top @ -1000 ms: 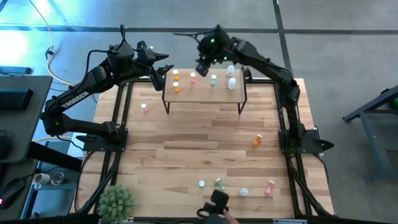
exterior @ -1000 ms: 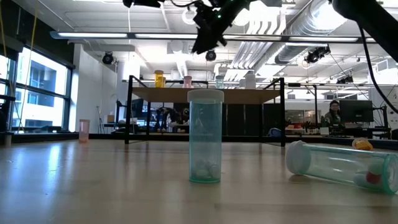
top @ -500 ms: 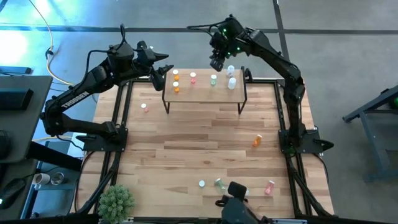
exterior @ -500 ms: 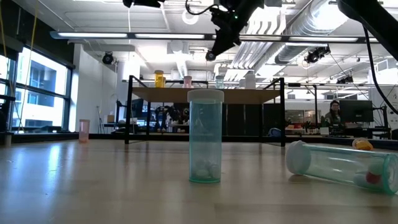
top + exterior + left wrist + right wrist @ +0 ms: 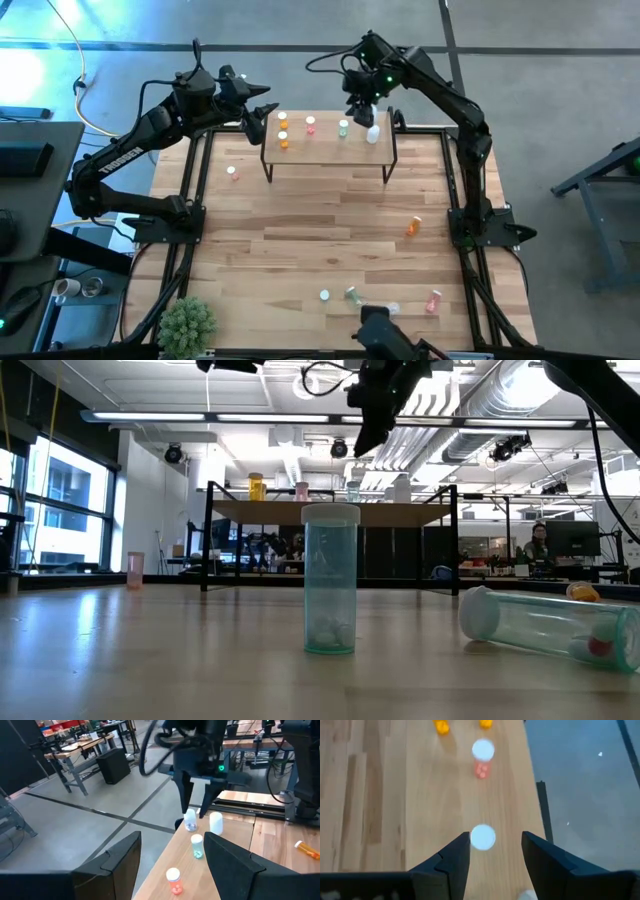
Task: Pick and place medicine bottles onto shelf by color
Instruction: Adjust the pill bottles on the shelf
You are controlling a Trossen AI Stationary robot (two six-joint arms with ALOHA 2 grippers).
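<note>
Wooden table [image 5: 300, 225], sorting partly done.
Six bottles stood on the shelf [image 5: 330, 150]; six remained below. My right gripper [image 5: 362, 108] hovered spread, empty; left gripper [image 5: 262, 108] waited, spread.

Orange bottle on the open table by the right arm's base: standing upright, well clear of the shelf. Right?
Not upright. The orange bottle lies on its side on the table, as the high view shows; the left wrist view shows it lying too. The rest holds: it is by the right arm's base, well clear of the shelf.
</note>
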